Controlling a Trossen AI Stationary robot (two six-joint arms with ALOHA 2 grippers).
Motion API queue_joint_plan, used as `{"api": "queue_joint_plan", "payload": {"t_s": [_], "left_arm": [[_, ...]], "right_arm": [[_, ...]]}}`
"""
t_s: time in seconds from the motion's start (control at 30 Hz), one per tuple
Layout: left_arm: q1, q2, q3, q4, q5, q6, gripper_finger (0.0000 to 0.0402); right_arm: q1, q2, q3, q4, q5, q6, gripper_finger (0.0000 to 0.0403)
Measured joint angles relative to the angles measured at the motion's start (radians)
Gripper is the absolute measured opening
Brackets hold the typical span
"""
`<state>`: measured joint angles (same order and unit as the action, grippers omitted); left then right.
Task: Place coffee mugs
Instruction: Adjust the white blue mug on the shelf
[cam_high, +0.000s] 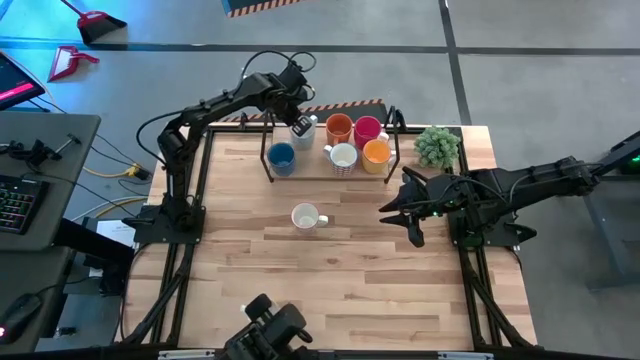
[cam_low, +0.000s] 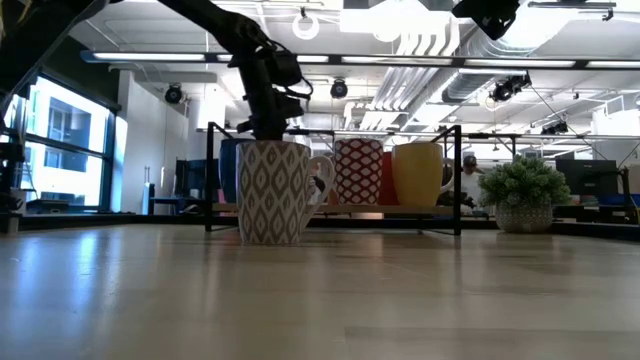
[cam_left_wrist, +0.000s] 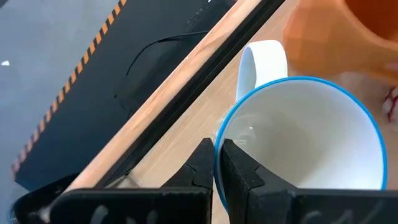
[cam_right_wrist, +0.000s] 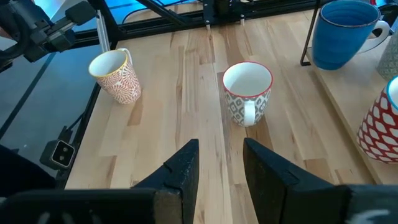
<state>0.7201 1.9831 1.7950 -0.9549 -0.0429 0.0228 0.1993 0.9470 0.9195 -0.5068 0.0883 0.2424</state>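
Note:
My left gripper (cam_high: 300, 122) reaches to the far left end of the black-framed rack (cam_high: 268, 165) and is shut on a white mug with a blue rim (cam_left_wrist: 305, 130). On the rack stand a blue mug (cam_high: 282, 158), an orange mug (cam_high: 339, 128), a red mug (cam_high: 367, 130), a patterned white mug (cam_high: 343, 157) and a yellow-orange mug (cam_high: 376, 153). Another patterned white mug (cam_high: 306, 217) stands on its base mid-table. My right gripper (cam_high: 395, 215) hovers open over the table's right part with nothing between its fingers. My left gripper pinches the blue-rimmed mug's rim (cam_left_wrist: 217, 146) with one finger (cam_left_wrist: 239, 171) inside the cup and the other outside, about a quarter turn round the rim from the handle (cam_left_wrist: 264, 59). The fingers come steeply from above. The mug stays upright, mouth up; whether its base rests on the rack I cannot tell.
A small green potted plant (cam_high: 437, 147) stands at the rack's right end. A red-patterned mug with a yellow rim (cam_right_wrist: 115, 74) sits near the table's near edge. Bare wood lies around the middle mug. Black frame rails (cam_high: 195, 200) border the table's sides.

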Motion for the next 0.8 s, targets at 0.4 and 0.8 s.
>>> {"api": "queue_joint_plan", "payload": {"t_s": [0.4, 0.8], "left_arm": [[-0.023, 0.001, -0.001, 0.030, 0.006, -0.071, 0.0001], [-0.017, -0.028, -0.001, 0.005, -0.009, -0.080, 0.0001]], "right_arm": [[0.000, 0.000, 0.000, -0.002, -0.022, 0.000, 0.0105], [0.000, 0.000, 0.000, -0.013, -0.029, 0.000, 0.0105]]}}
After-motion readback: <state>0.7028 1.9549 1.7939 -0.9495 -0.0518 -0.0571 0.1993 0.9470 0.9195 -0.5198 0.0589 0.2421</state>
